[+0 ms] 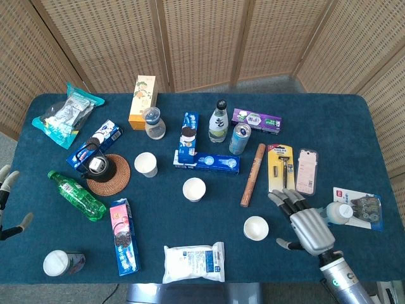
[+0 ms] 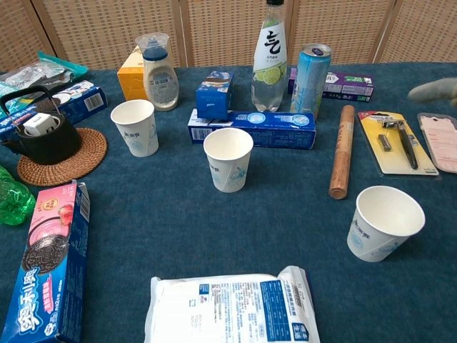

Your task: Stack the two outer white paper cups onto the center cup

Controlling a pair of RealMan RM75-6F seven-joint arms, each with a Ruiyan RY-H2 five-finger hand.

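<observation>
Three white paper cups stand upright on the blue table. The left cup (image 1: 145, 163) (image 2: 135, 127) is next to the teapot, the center cup (image 1: 193, 189) (image 2: 228, 158) sits in front of a blue box, and the right cup (image 1: 255, 228) (image 2: 384, 221) is near the front. My right hand (image 1: 305, 225) hovers just right of the right cup, fingers spread, holding nothing; a blurred bit of the right hand (image 2: 434, 89) shows at the chest view's right edge. Only a few fingers of my left hand (image 1: 7, 204) show at the far left edge, apart and empty.
A black teapot (image 1: 96, 166) sits on a woven coaster beside the left cup. A wooden stick (image 1: 252, 174), a razor pack (image 1: 281, 168) and a blister pack (image 1: 355, 211) lie around my right hand. A white bag (image 1: 193, 262) and a cookie box (image 1: 123, 235) lie at the front.
</observation>
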